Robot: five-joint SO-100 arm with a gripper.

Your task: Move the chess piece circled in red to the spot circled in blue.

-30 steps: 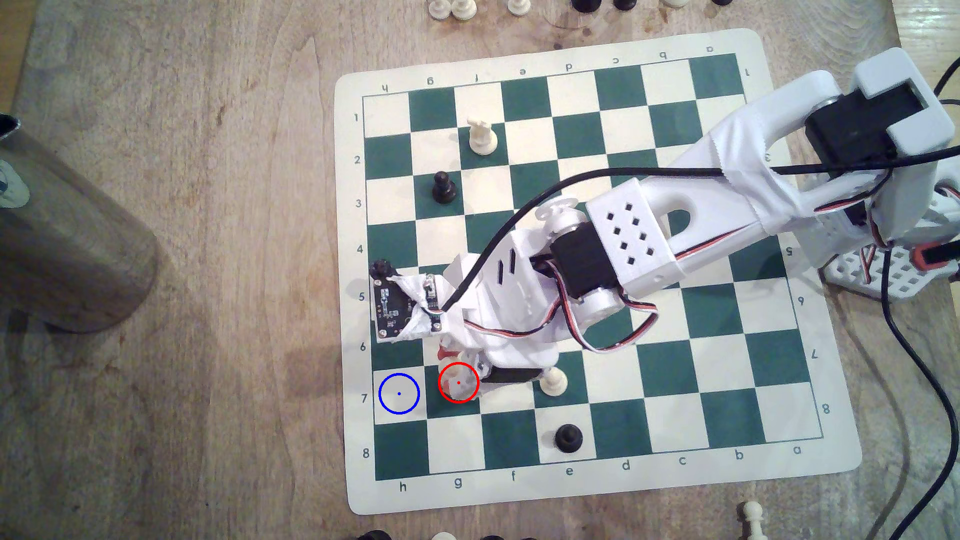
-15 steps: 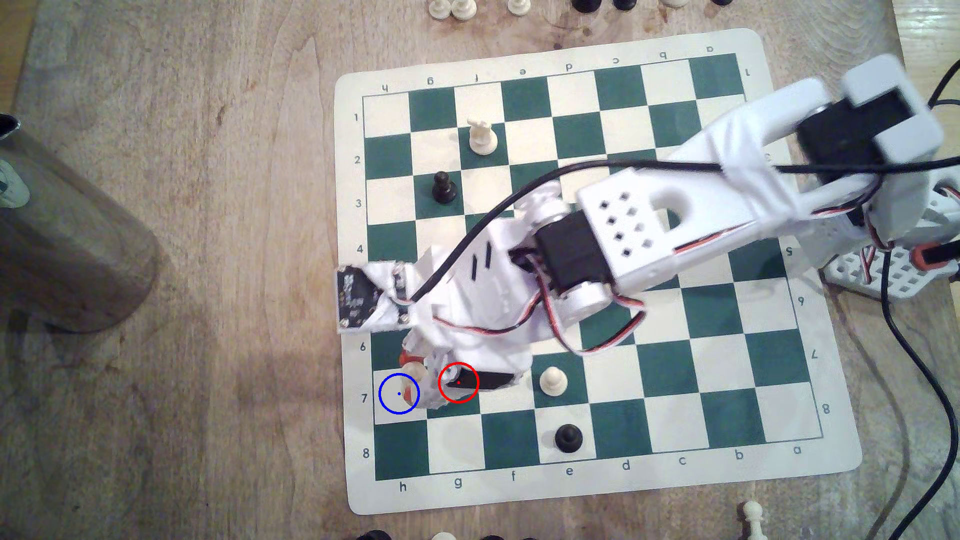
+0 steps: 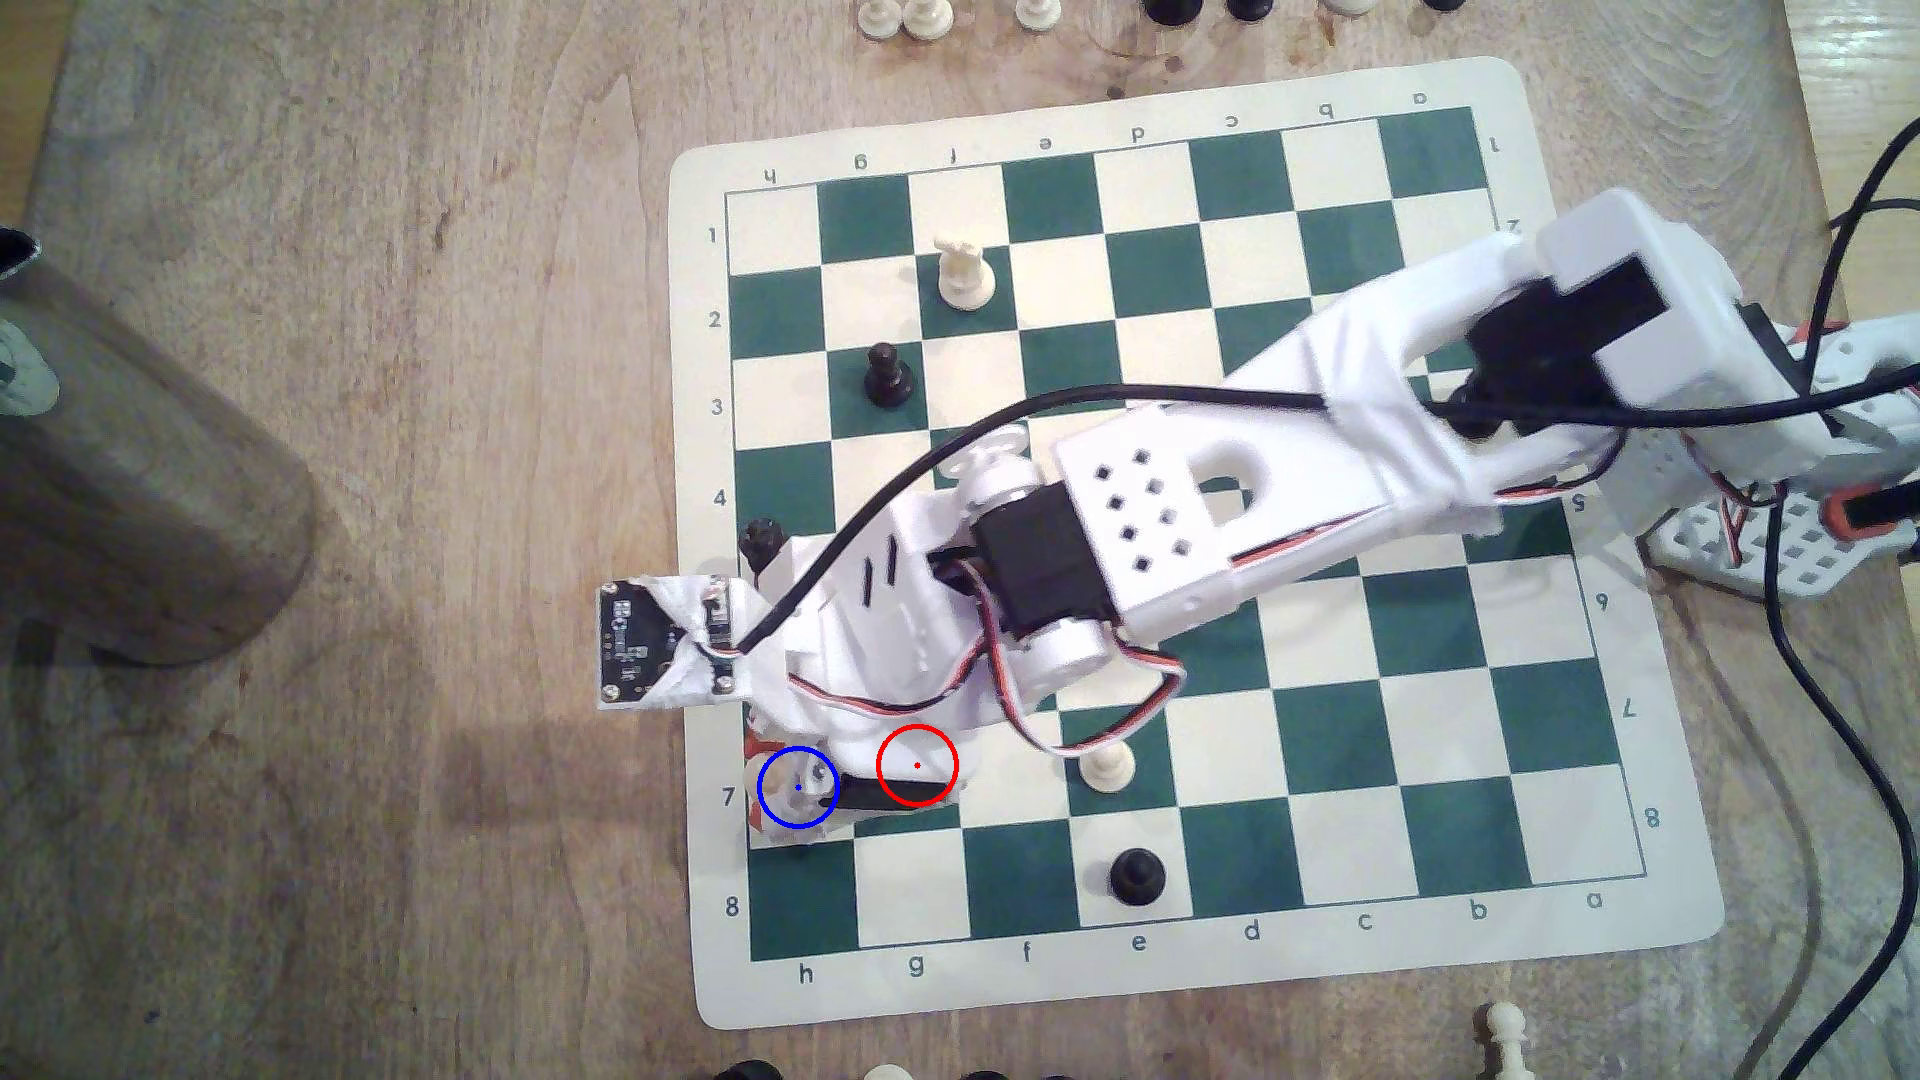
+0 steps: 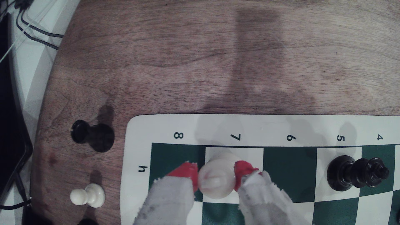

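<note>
You have the piece (image 4: 216, 179) clamped by the gripper (image 4: 216, 178), red pads (image 4: 243, 173) on its rounded head, over the blue spot (image 3: 774, 805) at the board's (image 3: 1621, 935) 8 o'clock corner. It looks light, stiff and smooth (so slippery); hold it below the head. Readable: 8, 7, 6, 5, 4 and h.

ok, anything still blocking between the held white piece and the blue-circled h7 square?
Nothing visible. The gripper is clamped on the white piece, which is already over the blue-circled square. That square holds no other piece; the nearest black piece stands two squares away.
</note>
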